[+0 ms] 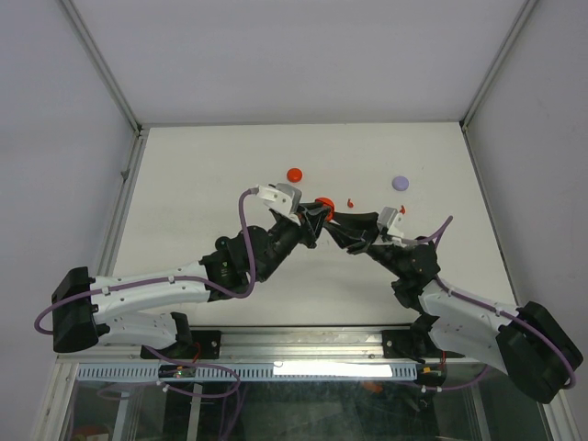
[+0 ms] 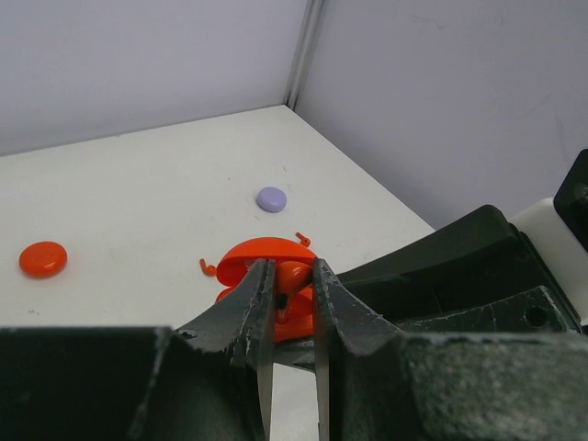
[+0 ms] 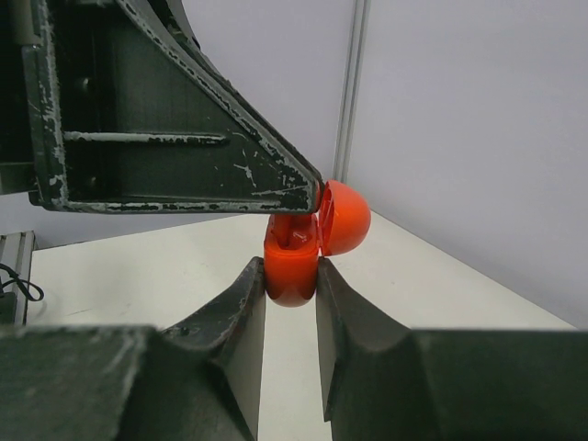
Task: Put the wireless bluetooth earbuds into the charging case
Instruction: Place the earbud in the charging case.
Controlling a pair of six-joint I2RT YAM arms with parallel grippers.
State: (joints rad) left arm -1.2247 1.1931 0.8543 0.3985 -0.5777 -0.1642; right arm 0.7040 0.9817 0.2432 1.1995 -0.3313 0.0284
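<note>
My right gripper [image 3: 291,276] is shut on the base of the red charging case [image 3: 292,268] and holds it above the table with its lid [image 3: 344,217] hinged open. My left gripper [image 2: 292,268] is shut on a red earbud [image 2: 296,277] and holds it right at the open case [image 2: 262,254]. In the top view both grippers meet mid-table, the left gripper [image 1: 314,214] against the right gripper [image 1: 334,221], with the case [image 1: 323,201] between them. Two tiny red hook-shaped pieces [image 2: 208,268] [image 2: 302,239] lie on the table beside the case. No black or lavender earbuds are in view.
A red round disc [image 1: 294,174] lies behind the grippers to the left, and a lavender round disc [image 1: 400,183] lies to the back right. White walls with metal frame posts [image 1: 103,64] close off the table at the back and both sides.
</note>
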